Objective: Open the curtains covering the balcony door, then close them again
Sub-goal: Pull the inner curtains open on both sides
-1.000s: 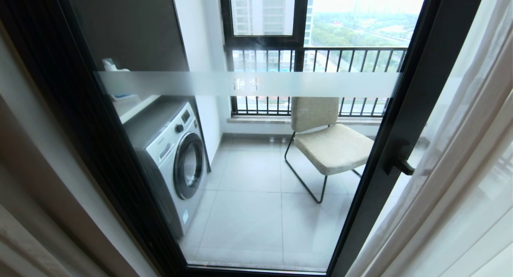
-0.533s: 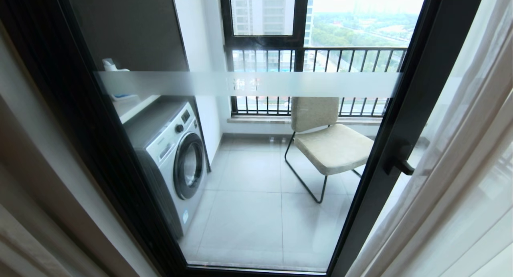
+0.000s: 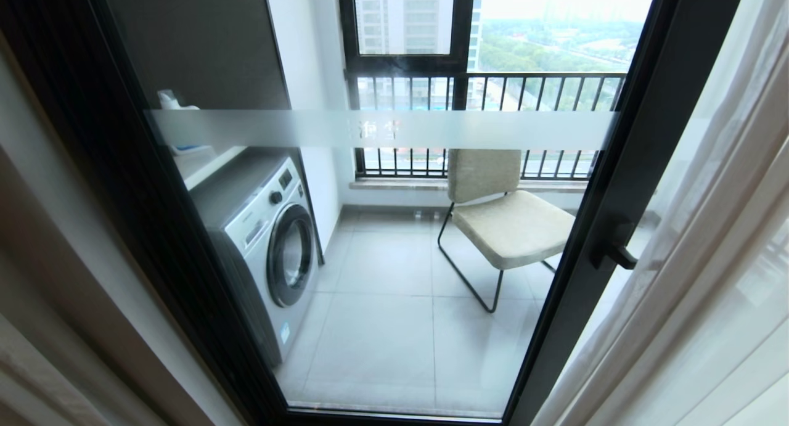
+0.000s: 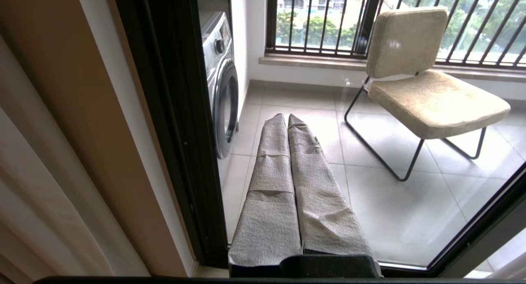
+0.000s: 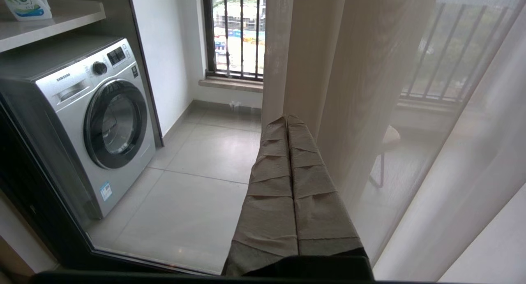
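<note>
Curtains point(image 3: 709, 241) hang gathered at the right edge of our head view, sheer layer overlapping the balcony door point(image 3: 622, 185) frame near its black handle point(image 3: 613, 247); glass at centre is uncovered. Our left gripper point(image 4: 287, 117) and right gripper point(image 5: 287, 118) both have fingers pressed together, holding nothing.

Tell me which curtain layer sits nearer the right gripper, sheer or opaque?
The sheer white curtain, just beside the right gripper; the opaque beige layer hangs at the left side of the doorway.
</note>
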